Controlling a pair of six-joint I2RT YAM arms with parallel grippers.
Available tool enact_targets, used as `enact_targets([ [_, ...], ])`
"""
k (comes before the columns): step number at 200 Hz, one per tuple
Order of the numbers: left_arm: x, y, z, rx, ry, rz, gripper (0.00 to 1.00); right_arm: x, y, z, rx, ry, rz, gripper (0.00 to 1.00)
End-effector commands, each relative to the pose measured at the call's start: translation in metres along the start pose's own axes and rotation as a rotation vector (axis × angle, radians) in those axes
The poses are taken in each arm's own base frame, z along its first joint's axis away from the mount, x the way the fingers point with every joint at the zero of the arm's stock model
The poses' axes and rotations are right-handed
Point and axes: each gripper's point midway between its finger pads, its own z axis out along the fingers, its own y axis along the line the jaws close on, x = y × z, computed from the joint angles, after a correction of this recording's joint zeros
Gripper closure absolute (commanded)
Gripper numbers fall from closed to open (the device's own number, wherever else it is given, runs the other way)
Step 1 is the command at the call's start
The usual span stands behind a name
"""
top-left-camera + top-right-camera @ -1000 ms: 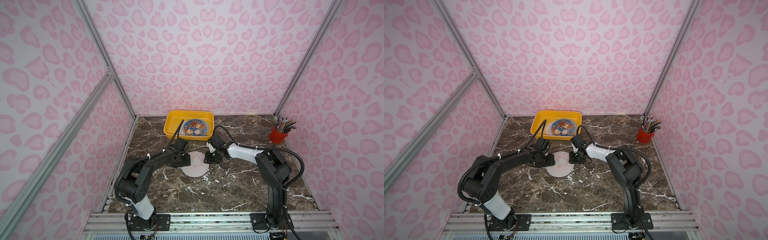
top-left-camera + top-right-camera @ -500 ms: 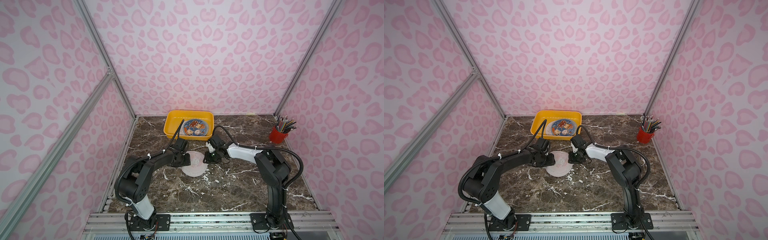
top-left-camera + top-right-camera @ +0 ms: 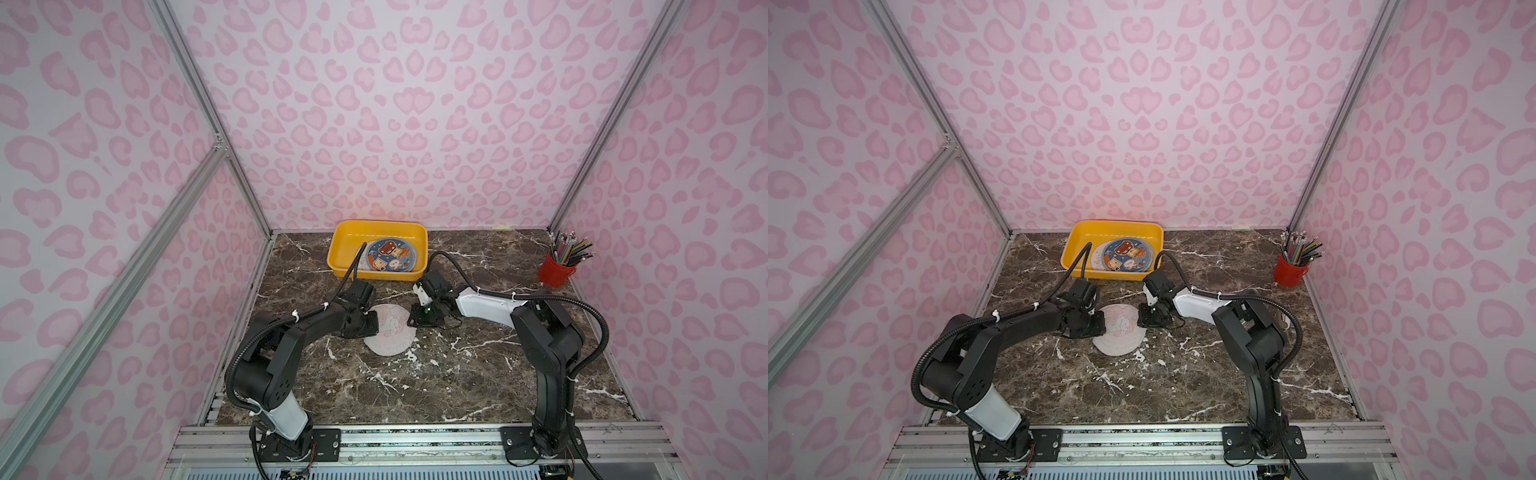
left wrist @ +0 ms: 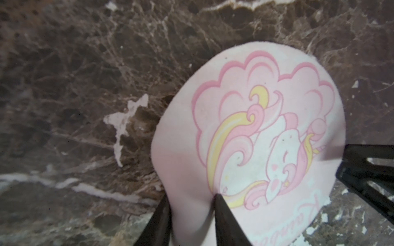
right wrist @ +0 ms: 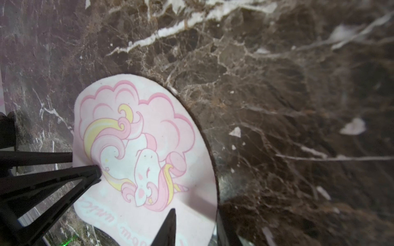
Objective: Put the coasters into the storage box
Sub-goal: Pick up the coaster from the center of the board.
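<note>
From my desk I see one pink coaster [image 3: 392, 332] lying on the dark table [image 3: 415, 386], near the middle, between my two arms. It is very thin and flat, so there is no side to grab. That is why I think both arms are down low at its rim. My left gripper [image 4: 191, 197] is squeezed on the left edge, one finger on top and one at the rim below, and the soft disc bulges up a bit between them. My right gripper [image 3: 412, 322] pinches the right edge the same way. That side looks raised off the stone, with a dark shadow under it. I think two pinches make it easier to peel the disc up without it sliding away. The storage box [image 3: 349, 245] sits at the back by the wall, just a short way behind this coaster. A blue coaster [image 3: 390, 254] lies inside it on top of others, so most of the job looks done. The red pencil cup [image 3: 556, 272] stands far off to the side, out of my way.
</note>
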Motion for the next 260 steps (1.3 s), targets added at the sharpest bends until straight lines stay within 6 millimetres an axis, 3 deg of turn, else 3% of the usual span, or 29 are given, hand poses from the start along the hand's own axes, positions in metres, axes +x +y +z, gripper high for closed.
enact_targets([
  [1,0.015,0.006,-0.001,-0.022,0.058,-0.006,0.72,0.015,-0.018,0.002,0.065,0.050,0.030,0.66],
  [78,0.009,0.001,-0.016,-0.010,0.038,0.004,0.94,0.011,-0.018,-0.007,0.038,0.024,0.040,0.63],
  [119,-0.002,-0.011,-0.046,0.024,-0.011,0.032,0.98,0.009,-0.012,-0.019,-0.017,-0.006,0.045,0.51],
  [199,-0.061,-0.060,-0.139,0.124,-0.187,0.166,0.98,0.002,-0.006,-0.045,-0.077,-0.069,0.051,0.40],
  [243,-0.101,-0.094,-0.162,0.190,-0.246,0.222,0.98,0.000,-0.005,-0.060,-0.097,-0.095,0.056,0.36],
  [260,-0.117,-0.106,-0.162,0.210,-0.260,0.235,0.98,-0.002,-0.006,-0.066,-0.102,-0.108,0.060,0.35],
])
